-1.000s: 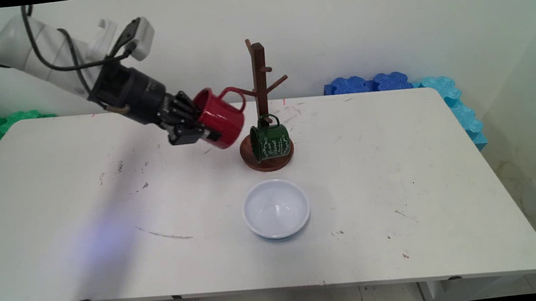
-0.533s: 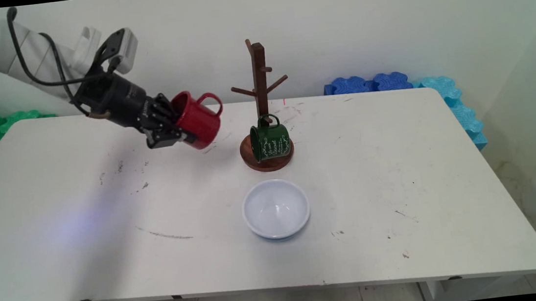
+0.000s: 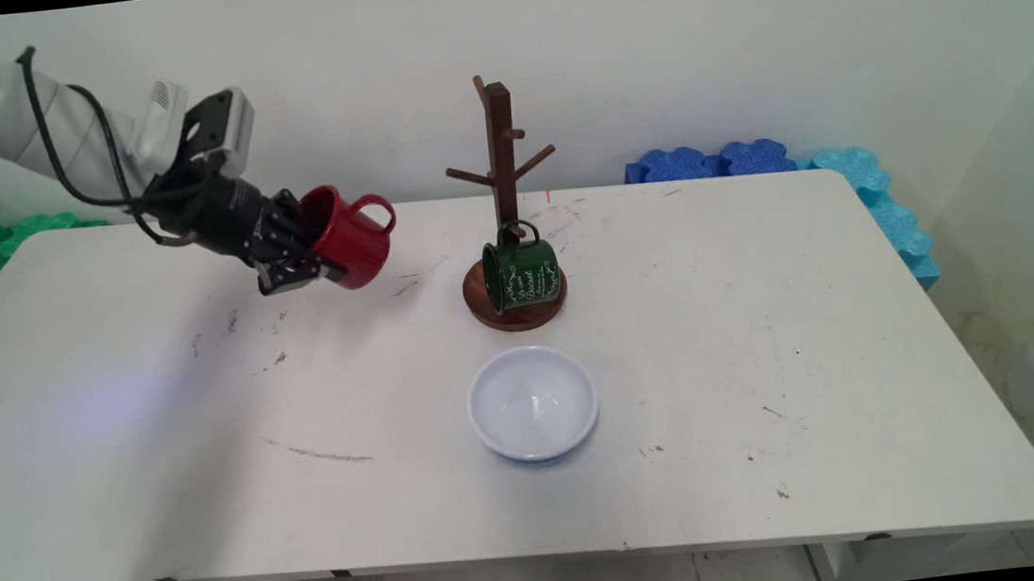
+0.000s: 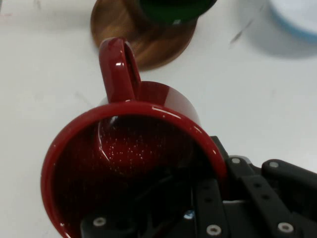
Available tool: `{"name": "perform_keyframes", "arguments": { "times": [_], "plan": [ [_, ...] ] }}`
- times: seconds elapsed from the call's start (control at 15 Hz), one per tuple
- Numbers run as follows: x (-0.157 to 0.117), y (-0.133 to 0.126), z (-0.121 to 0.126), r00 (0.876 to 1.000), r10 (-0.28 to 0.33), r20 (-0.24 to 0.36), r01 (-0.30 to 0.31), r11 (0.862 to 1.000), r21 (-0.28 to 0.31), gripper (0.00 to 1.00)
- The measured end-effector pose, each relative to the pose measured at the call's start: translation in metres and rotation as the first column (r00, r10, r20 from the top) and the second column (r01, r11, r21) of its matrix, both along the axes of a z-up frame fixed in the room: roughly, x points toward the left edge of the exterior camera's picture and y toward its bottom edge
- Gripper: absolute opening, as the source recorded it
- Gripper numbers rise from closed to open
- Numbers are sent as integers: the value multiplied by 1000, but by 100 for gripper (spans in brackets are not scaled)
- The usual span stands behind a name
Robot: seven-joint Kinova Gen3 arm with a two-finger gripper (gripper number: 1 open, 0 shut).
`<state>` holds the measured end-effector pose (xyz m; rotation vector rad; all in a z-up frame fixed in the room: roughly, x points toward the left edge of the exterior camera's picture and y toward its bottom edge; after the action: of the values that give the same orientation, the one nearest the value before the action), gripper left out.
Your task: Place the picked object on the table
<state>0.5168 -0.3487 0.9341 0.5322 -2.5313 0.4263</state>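
**A:** How was the gripper (image 3: 303, 257) holding that red mug (image 3: 349, 243)?

**B:** By the rim. 1 finger went inside, the other ran down the outside, both clamped on the wall. The mug hung tipped on its side above the table (image 3: 767, 323), mouth toward the hand and handle up, well left of the wooden mug tree (image 3: 503, 187).

**A:** And the green mug (image 3: 521, 274)?

**B:** It hung by its handle on a low peg, tipped over the stand's round base. A white bowl (image 3: 533, 403) sat upright just in front.

**A:** Any writing?

**B:** White script and flourishes on the green one, too small to read. I saw nothing on the red mug.
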Motion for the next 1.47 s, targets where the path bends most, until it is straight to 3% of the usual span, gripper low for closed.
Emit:
{"name": "perform_keyframes", "arguments": {
  "times": [0.53,1.47],
  "plan": [
    [14,-14,-35,992,-22,128,24,1000,-18,0],
    [3,-32,-76,975,-83,205,78,996,33,0]
  ]
}}
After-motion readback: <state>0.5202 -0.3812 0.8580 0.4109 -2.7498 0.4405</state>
